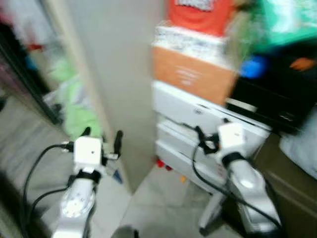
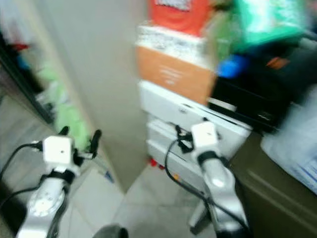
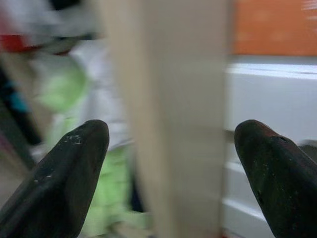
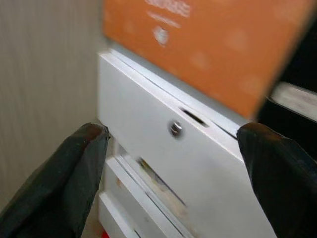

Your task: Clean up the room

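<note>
both grippers are raised, empty, fingers apart; head views are motion-blurred. left gripper [image 1: 102, 140] sits in front of a beige wall edge [image 1: 86, 74], its fingers [image 3: 64, 168] straddling that edge in the wrist view, not touching it. right gripper [image 4: 171, 173] faces a white drawer unit [image 1: 198, 119], aimed at the top drawer [image 4: 163, 148] with its round lock [image 4: 175, 129], close but apart from it. an orange box [image 1: 190, 74] sits on the unit, with a red item [image 1: 198, 12] stacked higher. clutter is the task's target: green cloth [image 1: 77, 111] lies piled up with other clothes left of the wall edge, a black case [image 1: 275, 94] right of the box, small red bits [image 1: 161, 163] at the unit's base. floor [image 1: 163, 198] is light tile.
</note>
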